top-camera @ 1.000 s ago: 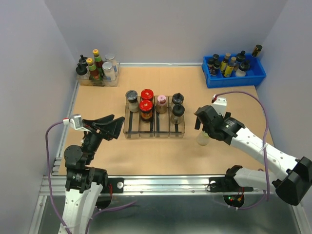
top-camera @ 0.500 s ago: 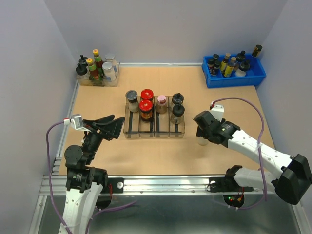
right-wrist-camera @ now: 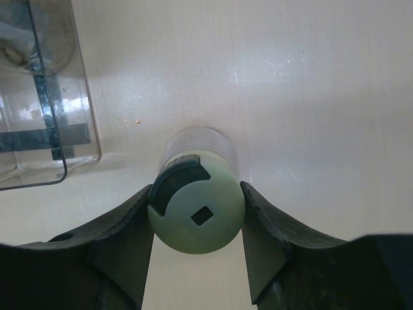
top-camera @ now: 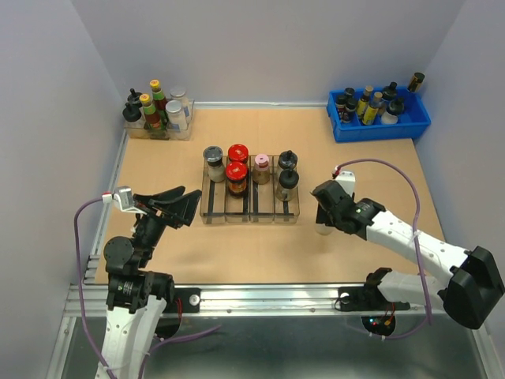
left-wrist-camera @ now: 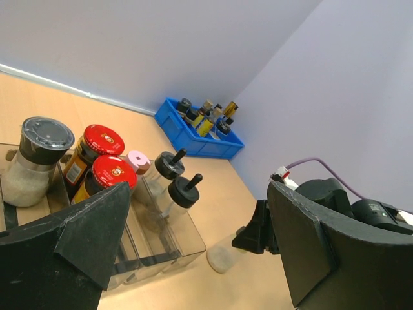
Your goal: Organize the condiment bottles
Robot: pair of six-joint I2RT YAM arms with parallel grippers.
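Observation:
A clear jar with a pale-yellow cap (right-wrist-camera: 197,216) rests on the table just right of the clear organizer tray (top-camera: 251,214). My right gripper (top-camera: 327,215) is shut on its cap, one finger (right-wrist-camera: 126,229) on each side. In the left wrist view the jar (left-wrist-camera: 226,255) looks tilted, but it is upright. The tray holds a grey-lidded jar (top-camera: 213,162), two red-lidded jars (top-camera: 237,174), a pink-capped jar (top-camera: 261,166) and two black-knob jars (top-camera: 287,181). My left gripper (top-camera: 177,207) hangs open left of the tray, holding nothing.
A blue bin (top-camera: 379,128) of slim dark bottles sits at the back right corner. A clear container (top-camera: 158,130) with taller bottles stands at the back left. Grey walls close in the table on three sides.
My right gripper has closed from wide open onto the pale-yellow cap and shifted slightly left. The left arm has not moved.

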